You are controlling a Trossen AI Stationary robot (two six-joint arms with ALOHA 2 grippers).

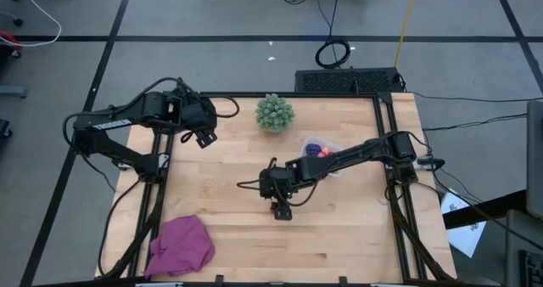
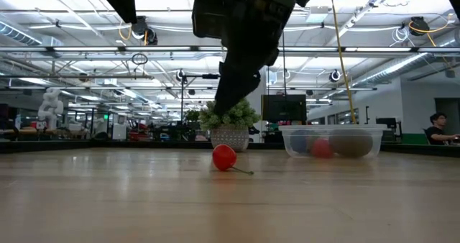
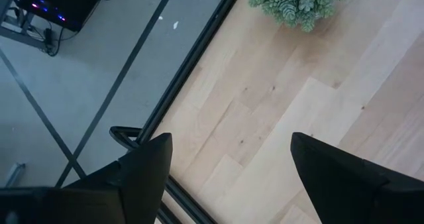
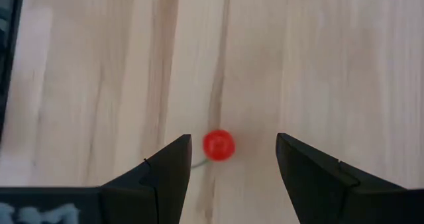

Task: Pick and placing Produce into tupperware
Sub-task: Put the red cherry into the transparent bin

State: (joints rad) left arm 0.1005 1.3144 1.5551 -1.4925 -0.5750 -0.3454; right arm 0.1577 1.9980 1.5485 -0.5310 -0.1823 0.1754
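Right claw (image 4: 232,161) of mine is open, hanging above red berry (image 4: 218,145) on bench (image 1: 339,227); left claw (image 3: 228,164) open too, near bench edge.

2 matte-black jointed arms w/ black cables; right end effector (image 4: 232,168) fingers wedge-shaped, dark.

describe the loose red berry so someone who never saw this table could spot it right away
Start at the wooden table and find the right gripper near its middle, fingers open. The red berry lies on the bare wood between those fingers, a tiny ball with a thin stem. Unlike the other fruit, it sits outside the clear tupperware.
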